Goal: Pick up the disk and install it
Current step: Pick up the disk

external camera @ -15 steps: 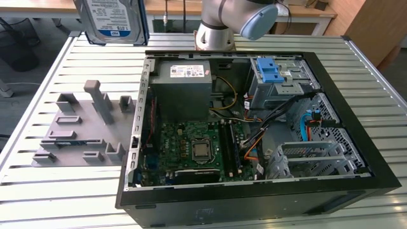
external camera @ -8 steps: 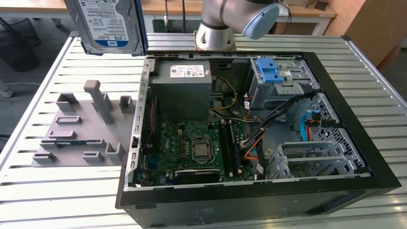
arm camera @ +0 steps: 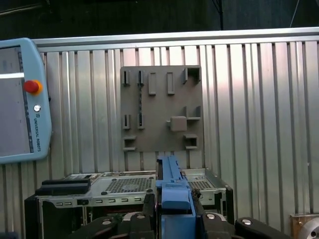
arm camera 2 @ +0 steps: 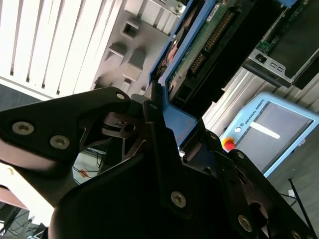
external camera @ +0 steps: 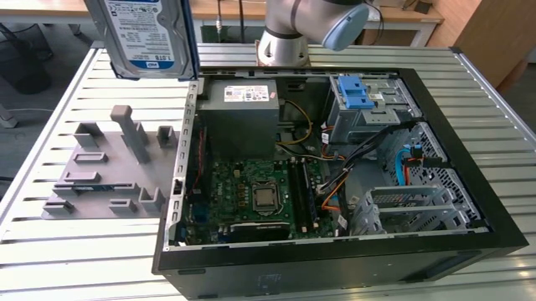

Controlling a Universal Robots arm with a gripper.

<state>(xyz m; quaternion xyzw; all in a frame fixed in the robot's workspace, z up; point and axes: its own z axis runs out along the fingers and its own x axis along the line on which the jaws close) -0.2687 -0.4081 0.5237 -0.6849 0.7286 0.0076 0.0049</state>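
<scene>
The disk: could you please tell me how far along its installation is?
Done: pickup, as the disk hangs in the air, clear of the grey holder in the exterior view. In hand: the gripper is shut on the disk's blue frame in both wrist views. Left: the install itself, as the disk is not yet inside the open case.

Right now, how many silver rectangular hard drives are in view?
1. The silver hard drive with the blue plastic carrier frame is held up at the exterior view's upper left, clamped in the black gripper. Others may be hidden inside the open black computer case.
</scene>
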